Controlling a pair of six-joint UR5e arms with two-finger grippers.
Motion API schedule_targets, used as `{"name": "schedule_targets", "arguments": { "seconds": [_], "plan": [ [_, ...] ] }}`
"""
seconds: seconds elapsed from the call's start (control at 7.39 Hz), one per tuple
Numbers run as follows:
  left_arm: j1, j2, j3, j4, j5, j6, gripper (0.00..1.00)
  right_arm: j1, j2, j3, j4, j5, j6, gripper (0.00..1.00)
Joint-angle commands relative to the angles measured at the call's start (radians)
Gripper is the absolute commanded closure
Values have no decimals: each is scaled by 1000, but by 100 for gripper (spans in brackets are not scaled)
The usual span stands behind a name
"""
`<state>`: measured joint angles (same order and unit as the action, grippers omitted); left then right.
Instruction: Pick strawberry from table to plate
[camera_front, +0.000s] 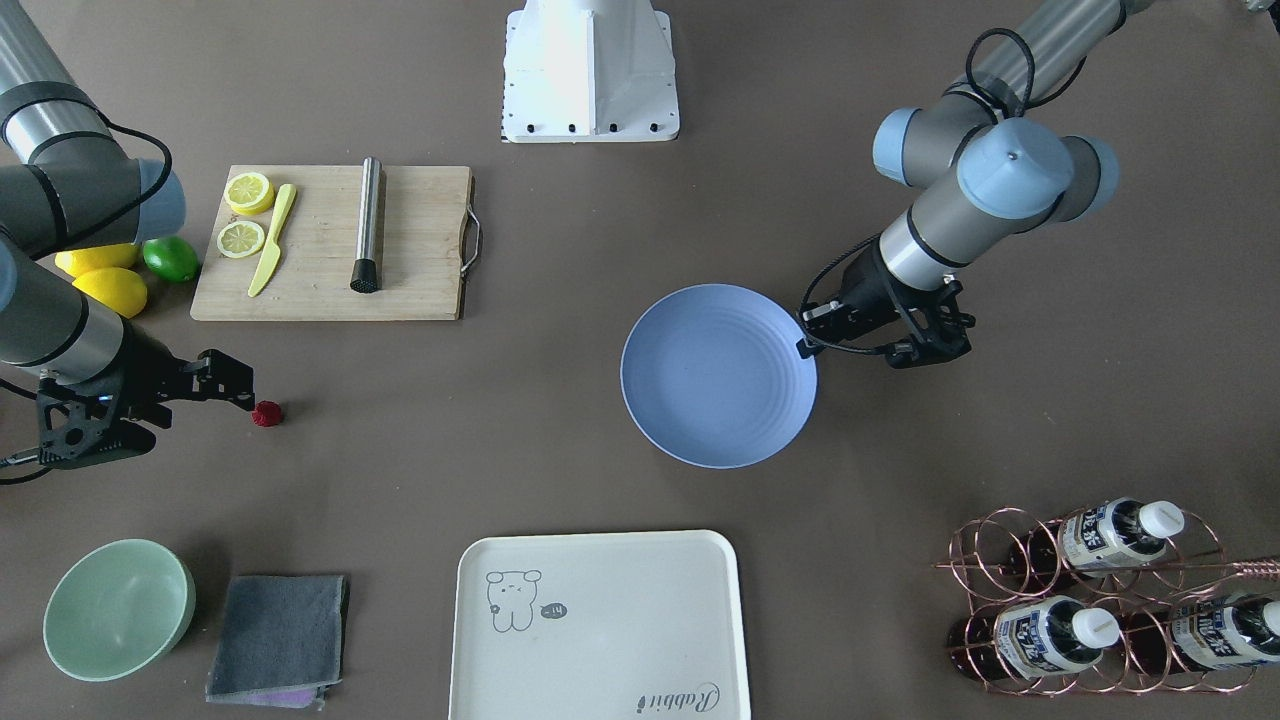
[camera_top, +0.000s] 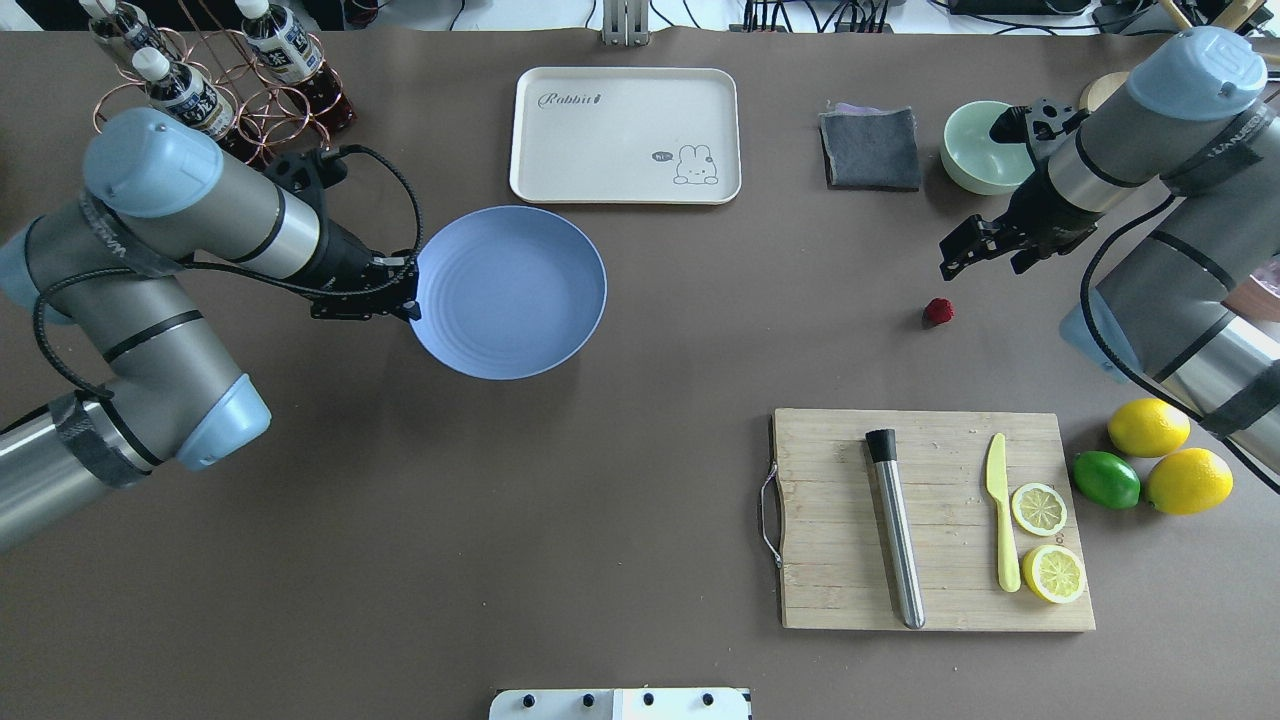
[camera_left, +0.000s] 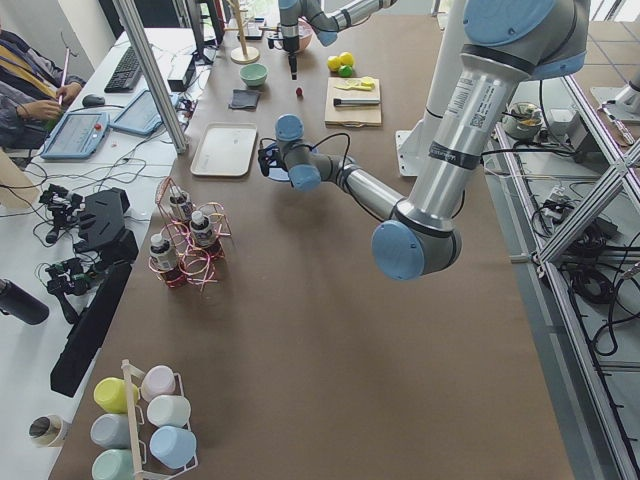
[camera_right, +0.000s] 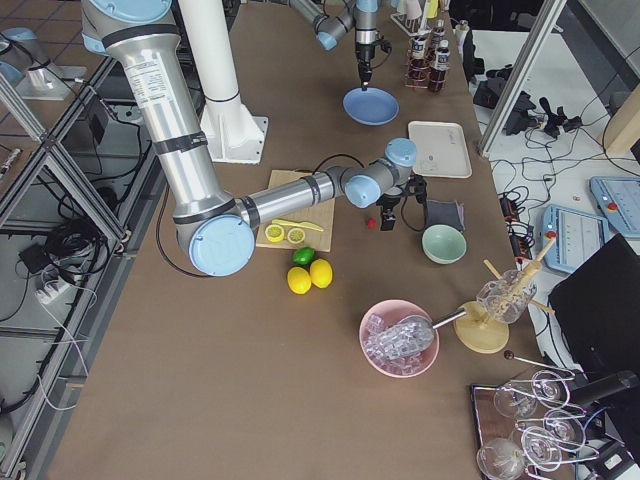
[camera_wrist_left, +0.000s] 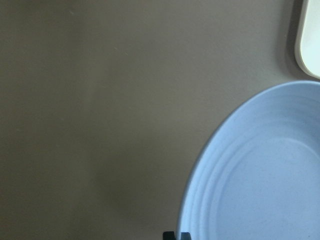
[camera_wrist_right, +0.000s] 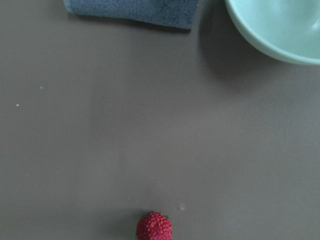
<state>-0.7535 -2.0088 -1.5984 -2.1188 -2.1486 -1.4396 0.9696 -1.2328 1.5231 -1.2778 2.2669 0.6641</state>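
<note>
The strawberry is a small dark red berry lying on the bare table, also seen in the front view as the strawberry. My right gripper hangs open above the table, just beyond the berry and not touching it. In the right wrist view the strawberry sits at the bottom edge with no fingers showing. The blue plate is empty. My left gripper is shut, its tips at the plate's rim on the left.
A mint bowl and a grey cloth lie beyond the right gripper. The cream tray is behind the plate. A cutting board holds a muddler, a knife and lemon slices. Lemons and a lime sit beside it. A bottle rack stands far left.
</note>
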Motion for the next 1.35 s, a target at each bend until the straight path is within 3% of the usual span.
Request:
{"name": "schedule_targets", "arguments": {
  "seconds": [0.0, 0.41, 0.81, 0.95, 1.08, 1.22],
  "plan": [
    [65, -31, -3, 25, 58, -34, 100, -61, 15, -18, 3, -44, 29, 1],
    [137, -79, -3, 25, 107, -106, 100, -89, 19, -46, 5, -82, 28, 9],
    [154, -88, -2, 25, 130, -110, 100, -98, 36, -57, 11, -89, 29, 24],
    [154, -88, -2, 25, 130, -110, 100, -98, 42, -72, 12, -87, 29, 34],
    [155, -88, -3, 25, 134, -110, 98, -98, 41, -73, 17, -89, 29, 60],
    [167, -88, -3, 23, 160, -108, 26, -95, 36, -74, 17, -89, 26, 81]
  ]
}}
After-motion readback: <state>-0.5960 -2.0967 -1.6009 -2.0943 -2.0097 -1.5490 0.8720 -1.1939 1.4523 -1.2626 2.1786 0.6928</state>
